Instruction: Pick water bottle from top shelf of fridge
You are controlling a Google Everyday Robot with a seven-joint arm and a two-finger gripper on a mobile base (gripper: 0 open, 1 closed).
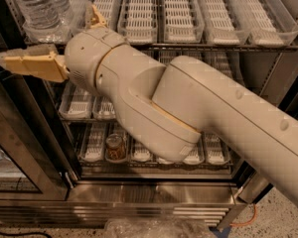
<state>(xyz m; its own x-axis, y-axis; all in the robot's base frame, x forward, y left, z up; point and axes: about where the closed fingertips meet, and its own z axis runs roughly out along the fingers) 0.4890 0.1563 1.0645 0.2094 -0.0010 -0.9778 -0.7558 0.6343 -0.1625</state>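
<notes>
Now we see the gripper spread wide at the fridge's left edge, holding nothing, just below the water bottle standing at the left end of the top shelf.

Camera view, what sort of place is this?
Probably a shop or break-room cooler: stainless-steel fridge, chrome wire top shelf with clear trays, clear ribbed plastic water bottle. Tan pincer hovers below that bottle.
</notes>
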